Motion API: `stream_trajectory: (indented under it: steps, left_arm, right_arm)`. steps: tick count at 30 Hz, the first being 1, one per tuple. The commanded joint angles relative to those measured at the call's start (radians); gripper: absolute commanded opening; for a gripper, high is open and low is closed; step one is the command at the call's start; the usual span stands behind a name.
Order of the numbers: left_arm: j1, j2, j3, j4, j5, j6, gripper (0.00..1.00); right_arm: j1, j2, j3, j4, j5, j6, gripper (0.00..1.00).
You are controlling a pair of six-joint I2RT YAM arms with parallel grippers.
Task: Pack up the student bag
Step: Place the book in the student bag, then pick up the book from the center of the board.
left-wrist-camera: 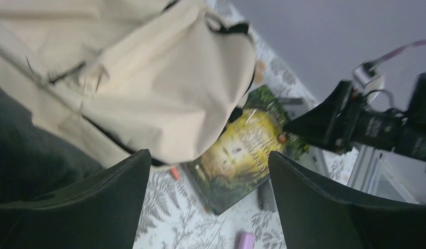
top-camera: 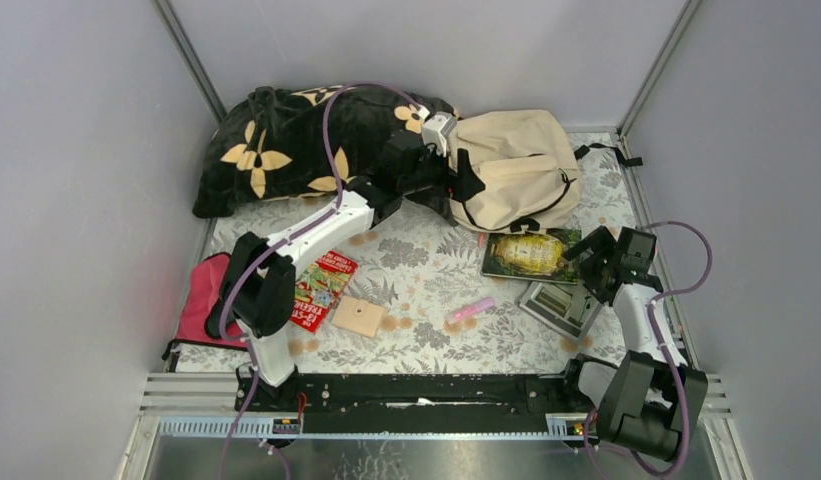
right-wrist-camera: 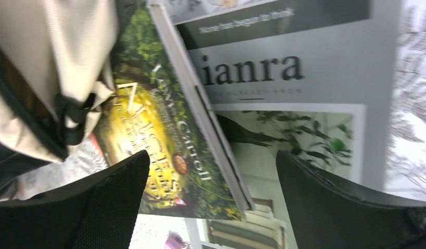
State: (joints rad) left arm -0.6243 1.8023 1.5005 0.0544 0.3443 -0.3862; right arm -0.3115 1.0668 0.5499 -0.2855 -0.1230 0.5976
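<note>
Black flowered pillow [top-camera: 276, 130] at back left; nearer, red pouch [top-camera: 198, 300], red booklet [top-camera: 326, 285], beige wallet [top-camera: 358, 317]; green book [top-camera: 531, 255] right.

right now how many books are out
3: green book beside the student bag, grey book near the right gripper, red book at left. Others may be hidden.

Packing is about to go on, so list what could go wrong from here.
1. The left gripper and right gripper are both open, so nothing holds the bag; its limp fabric may slump when pushed.
2. The bag lies over a corner of the green book; pulling the book could drag the bag along.
3. Only the right gripper hovers near that book; if the left one joins it, they might collide.
</note>
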Motion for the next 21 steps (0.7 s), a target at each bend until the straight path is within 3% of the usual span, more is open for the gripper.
stream_trajectory:
  steps: [1, 6, 10, 13, 18, 21]
  left_arm:
    - [-0.015, 0.017, -0.071, 0.059, 0.009, -0.018, 0.89]
    - [-0.024, 0.047, -0.116, 0.115, 0.06, -0.09, 0.86]
    - [-0.038, 0.058, -0.129, 0.116, 0.051, -0.081, 0.85]
    - [-0.04, 0.061, -0.146, 0.113, 0.043, -0.078, 0.85]
    - [-0.04, 0.052, -0.164, 0.14, 0.064, -0.11, 0.84]
    - [-0.04, 0.047, -0.162, 0.144, 0.066, -0.11, 0.84]
  right_arm:
    - [-0.037, -0.004, -0.081, 0.173, -0.215, 0.05, 1.0]
    - [-0.057, -0.017, -0.169, 0.324, -0.298, 0.141, 0.97]
    - [-0.06, -0.02, -0.186, 0.351, -0.298, 0.169, 0.93]
    - [-0.061, -0.024, -0.181, 0.347, -0.294, 0.166, 0.85]
    - [-0.065, -0.025, -0.131, 0.293, -0.281, 0.141, 0.58]
    - [-0.066, -0.032, -0.114, 0.292, -0.309, 0.146, 0.31]
